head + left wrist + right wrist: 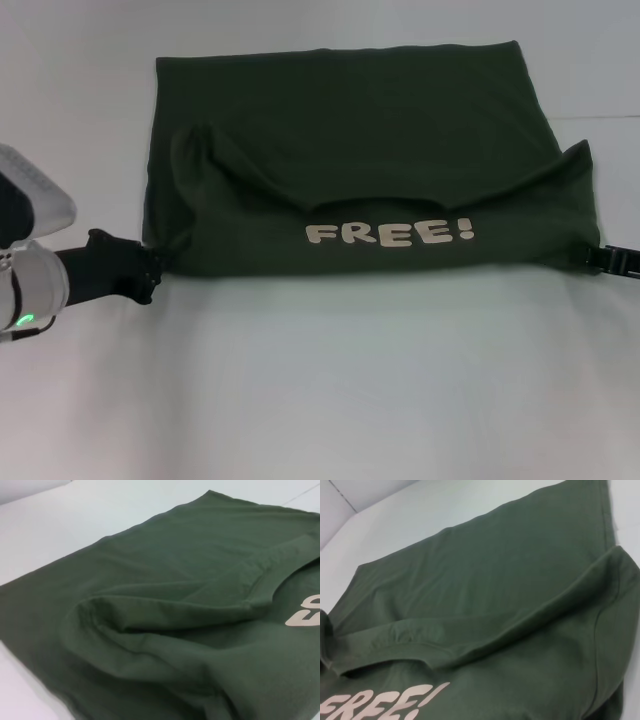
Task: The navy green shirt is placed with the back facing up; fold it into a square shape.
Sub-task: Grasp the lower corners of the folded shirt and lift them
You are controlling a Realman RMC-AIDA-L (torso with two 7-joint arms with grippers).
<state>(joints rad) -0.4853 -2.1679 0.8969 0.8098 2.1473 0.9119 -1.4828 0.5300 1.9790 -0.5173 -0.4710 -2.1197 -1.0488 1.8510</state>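
Note:
The navy green shirt [350, 150] lies flat on the white table, dark olive. Its near part is folded over, so the collar and the cream letters "FREE!" [390, 234] face up. My left gripper [152, 264] is low at the shirt's near left corner and touches the cloth edge. My right gripper [600, 259] is low at the near right corner, mostly out of view. The left wrist view shows the folded sleeve and collar [165, 615] close up. The right wrist view shows the fold and the letters [380, 702].
The white table [330, 380] stretches in front of the shirt, towards me. A narrow strip of table shows behind the shirt [330, 25]. The shirt's right edge reaches close to the edge of the view.

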